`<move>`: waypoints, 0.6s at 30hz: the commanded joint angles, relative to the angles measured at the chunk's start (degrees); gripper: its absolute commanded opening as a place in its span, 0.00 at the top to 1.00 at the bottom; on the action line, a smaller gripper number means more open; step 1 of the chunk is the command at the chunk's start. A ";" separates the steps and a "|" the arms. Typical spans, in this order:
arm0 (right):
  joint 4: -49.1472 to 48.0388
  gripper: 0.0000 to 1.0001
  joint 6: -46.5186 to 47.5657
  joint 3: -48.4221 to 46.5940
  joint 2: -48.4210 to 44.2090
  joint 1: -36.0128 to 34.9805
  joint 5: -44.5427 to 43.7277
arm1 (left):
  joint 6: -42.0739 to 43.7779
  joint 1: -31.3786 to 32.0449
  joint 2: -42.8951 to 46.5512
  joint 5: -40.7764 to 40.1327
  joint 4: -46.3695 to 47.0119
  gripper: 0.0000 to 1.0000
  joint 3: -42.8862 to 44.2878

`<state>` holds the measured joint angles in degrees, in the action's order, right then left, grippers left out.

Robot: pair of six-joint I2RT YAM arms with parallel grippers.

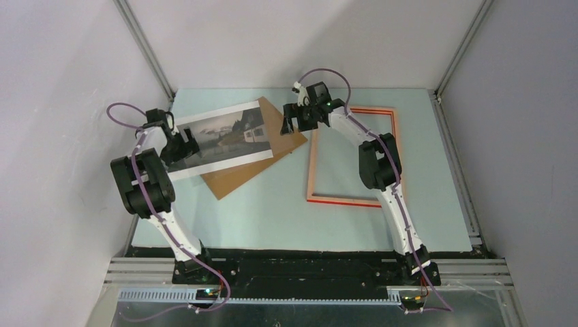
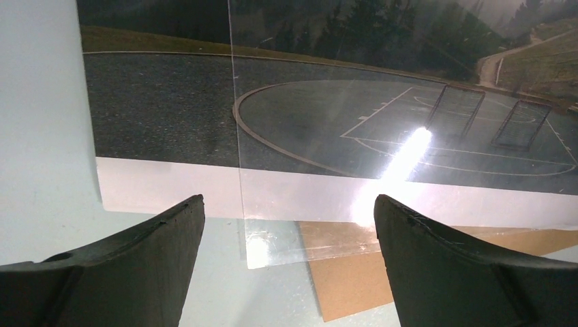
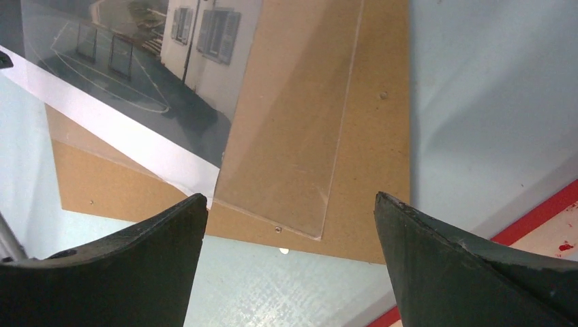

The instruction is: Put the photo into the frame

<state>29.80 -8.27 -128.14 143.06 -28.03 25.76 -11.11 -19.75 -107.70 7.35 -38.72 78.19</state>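
The photo (image 1: 225, 136), a grey landscape with a house and white margins, lies tilted at the back left on a brown backing board (image 1: 249, 177). A clear sheet (image 2: 307, 225) lies over part of both. The frame (image 1: 344, 199), pale wood with red edges, lies flat to the right. My left gripper (image 1: 178, 146) is open and empty over the photo's left end (image 2: 341, 102). My right gripper (image 1: 294, 121) is open and empty over the board's right corner (image 3: 382, 136), between the photo (image 3: 136, 75) and the frame's red edge (image 3: 538, 218).
Everything lies on a pale blue-green mat (image 1: 272, 225) enclosed by white walls with metal corner posts (image 1: 146, 48). The clear sheet's corner (image 3: 300, 204) lies on the board near a small rivet. The arm bases stand at the near edge.
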 commanded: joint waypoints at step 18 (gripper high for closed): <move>0.35 0.04 -12.85 -11.41 8.96 1.10 8.69 | 2.60 -0.45 -0.22 1.91 0.91 0.01 3.61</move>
<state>31.03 -18.35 -135.55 149.36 -27.00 32.40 -9.85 -19.86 -107.57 5.82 -38.68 79.11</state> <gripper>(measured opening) 0.960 0.985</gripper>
